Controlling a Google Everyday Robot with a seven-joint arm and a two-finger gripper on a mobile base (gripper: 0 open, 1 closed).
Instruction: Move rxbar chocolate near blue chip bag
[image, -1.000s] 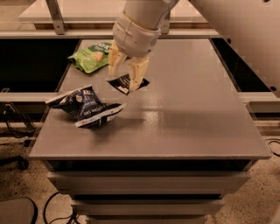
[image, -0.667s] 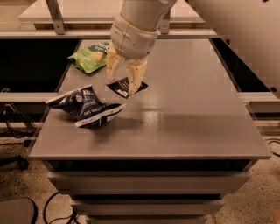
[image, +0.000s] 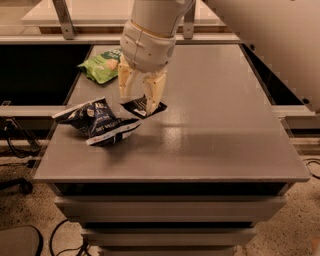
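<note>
The rxbar chocolate (image: 141, 106), a small flat black wrapper with white lettering, lies low over the grey table (image: 220, 135), just right of the blue chip bag. My gripper (image: 138, 104) comes down from above, its cream fingers (image: 155, 92) straddling the bar and starting to open. The blue chip bag (image: 97, 122) is dark navy and wrinkled with white lettering. It sits near the table's front left, a short gap from the bar's left end.
A bright green snack bag (image: 102, 65) lies at the table's back left. The table's left edge and front edge run close to the blue bag. A second table surface (image: 100, 10) stands behind. Cables lie on the floor at the left.
My gripper and the rxbar chocolate have moved together a little toward the front and left, closer to the blue chip bag. Both bags have stayed put.
</note>
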